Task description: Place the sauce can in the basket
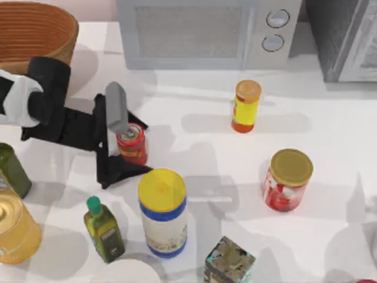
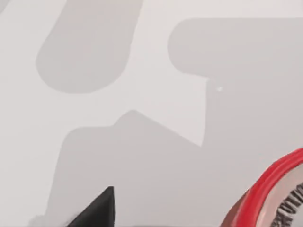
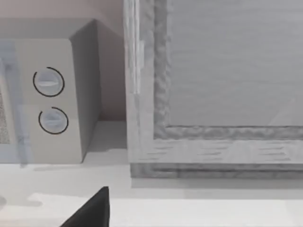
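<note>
1. Basket (image 1: 35,35): a round woven wicker bowl at the far left corner of the table (image 1: 330,118), its mouth up and unobstructed, so a can may be lowered in from above.
2. Left arm: it reaches in from the left edge toward the middle of the table. The left gripper (image 1: 126,144) lies on its side with two dark fingers (image 1: 121,171) spread in a wide V.
3. Sauce can (image 1: 133,144): a short red can, upright on the table, between the spread fingers and near the basket. The fingers bracket it but appear not yet closed on it, judging from the gap on the nearer side. The low side approach suits a short can, since the pads can meet its wall. In the left wrist view the can's red rim (image 2: 272,182) sits close to the camera.
4. Neighbours left alone: a green-capped bottle (image 1: 104,229) and a yellow-lidded tub (image 1: 163,212) just in front of the can; an orange-capped yellow bottle (image 1: 245,106) and a gold-lidded red jar (image 1: 287,180) well to the right.
5. Microwave (image 1: 206,32): at the back, with two dials (image 3: 49,101).
6. Right gripper: a dark fingertip (image 3: 92,210) faces the microwave; its opening cannot be told.
7. Writing: labels carry print, none legible.
</note>
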